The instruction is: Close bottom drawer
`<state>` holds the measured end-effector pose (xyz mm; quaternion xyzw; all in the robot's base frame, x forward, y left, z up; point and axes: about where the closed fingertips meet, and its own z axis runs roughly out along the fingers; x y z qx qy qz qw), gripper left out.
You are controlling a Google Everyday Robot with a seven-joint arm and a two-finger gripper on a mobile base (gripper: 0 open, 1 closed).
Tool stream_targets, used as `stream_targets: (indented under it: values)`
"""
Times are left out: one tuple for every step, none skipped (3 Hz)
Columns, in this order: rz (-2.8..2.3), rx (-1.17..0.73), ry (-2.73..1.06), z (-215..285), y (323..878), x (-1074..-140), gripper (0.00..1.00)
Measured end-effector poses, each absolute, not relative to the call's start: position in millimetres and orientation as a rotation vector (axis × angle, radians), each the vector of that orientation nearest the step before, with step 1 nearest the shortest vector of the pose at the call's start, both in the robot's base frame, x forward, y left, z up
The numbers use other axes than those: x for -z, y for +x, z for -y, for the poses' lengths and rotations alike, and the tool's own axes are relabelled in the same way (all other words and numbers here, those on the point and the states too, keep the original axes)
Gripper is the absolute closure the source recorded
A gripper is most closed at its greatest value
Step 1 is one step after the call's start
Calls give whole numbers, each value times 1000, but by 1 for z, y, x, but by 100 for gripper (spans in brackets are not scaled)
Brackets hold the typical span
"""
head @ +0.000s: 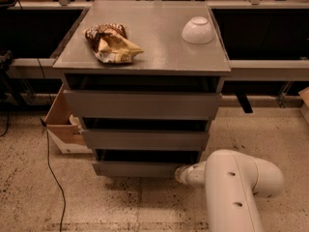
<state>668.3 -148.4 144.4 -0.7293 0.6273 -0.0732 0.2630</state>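
camera view shows the end effector [185,174] low near the floor, at the right end of the bottom drawer [137,168], touching it or just short of it; i cannot tell which. the drawer front lies to the picture's left of the end effector and runs long from left to right, so the single arm [236,192] meets it at one end, not at its middle. the way shut is straight back into the cabinet [216,86], away from the camera and across that long axis. my judgement: a push this far to one side could skew the drawer on its runners, so contact nearer the middle of the front would serve better. whether the end effector is wide or narrow i cannot tell; it shows as a pale stub at the end of the arm's thick white link, and it carries nothing that i can see.

the bottom drawer is the lowest and slimmest of three, a plain grey front with no handle. it stands out a little, with a dark gap above its front. the middle drawer [145,140] and top drawer [142,105] sit above it, each wider than the one below. on the counter [159,52] lie a crumpled snack bag [112,43] and an upturned white bowl [197,30], well apart from the work.
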Motion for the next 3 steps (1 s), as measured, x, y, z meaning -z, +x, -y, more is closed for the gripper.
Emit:
stream_targets:
  values:
    - [-1665, 208, -1958, 135, 681, -145, 100]
    - [-1644, 222, -1942, 131, 691, -148, 100]
    - [-1640, 225, -1937, 131, 692, -149, 100]
